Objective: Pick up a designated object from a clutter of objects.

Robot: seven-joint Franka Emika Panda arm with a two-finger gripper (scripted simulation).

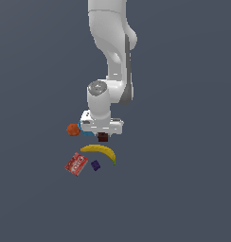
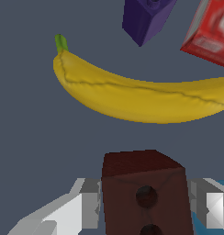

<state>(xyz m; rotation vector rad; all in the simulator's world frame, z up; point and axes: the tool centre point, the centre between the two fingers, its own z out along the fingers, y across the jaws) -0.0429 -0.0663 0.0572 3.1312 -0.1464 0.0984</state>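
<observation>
- White arm reaches down from the top of the exterior view, its wrist bent over the clutter on the plain grey floor.
- Gripper hangs below the white hand body; in the wrist view a grey finger stands on each side of the block, both against its faces, so the hand is narrowed on the block.
- Yellow banana lies just beyond the gripper, toward the bottom of the exterior view, curved, with its green stem at one end. It is apart from the block.
- Red box with white lettering lies flat at the exterior view's left of the banana's lower side, tilted on the floor.
- Dark reddish-brown block sits between the fingers, two round holes showing on its near face; in the exterior view only a small dark part shows under the hand. Whether it touches the floor I cannot tell.
- Orange ball sits at the exterior view's left of the hand, touching the cup.
- Blue cup is mostly hidden behind the hand, between ball and gripper.
- Purple cube lies just right of the box, near the banana.
</observation>
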